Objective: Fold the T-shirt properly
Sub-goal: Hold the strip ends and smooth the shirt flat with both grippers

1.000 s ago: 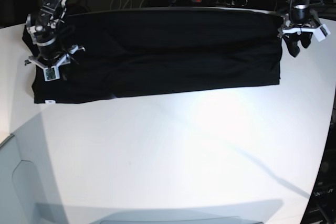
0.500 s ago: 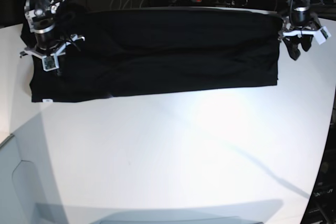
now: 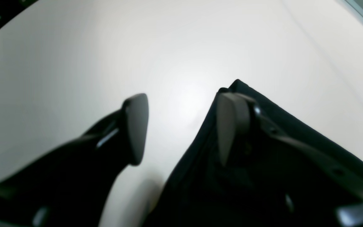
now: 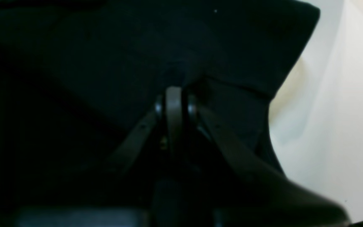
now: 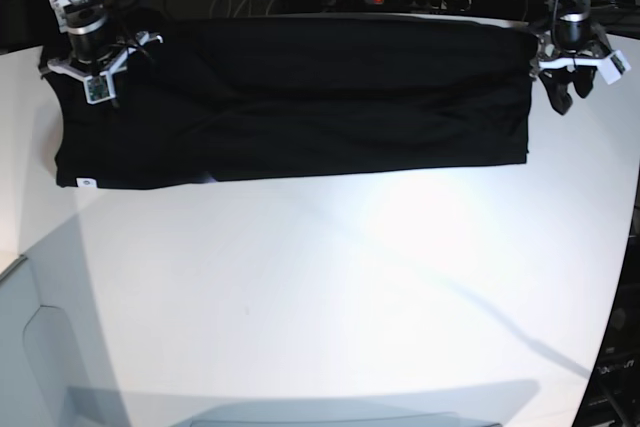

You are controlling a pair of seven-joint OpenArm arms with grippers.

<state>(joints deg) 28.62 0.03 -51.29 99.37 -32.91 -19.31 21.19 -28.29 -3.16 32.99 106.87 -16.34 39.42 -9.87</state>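
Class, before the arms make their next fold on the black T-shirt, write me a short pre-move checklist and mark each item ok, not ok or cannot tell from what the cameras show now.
1. Right claw shut on the T-shirt: ok, its jaws are pinched together with cloth bunched at the tips.
2. Left claw gripping cloth: not ok, its jaws stand apart, one over bare table, one over the shirt's edge.
3. Shirt lying as a flat band along the far edge: ok.
4. Both arms at opposite ends of the band: ok.
5. Layers under the right claw all caught: cannot tell, too dark.
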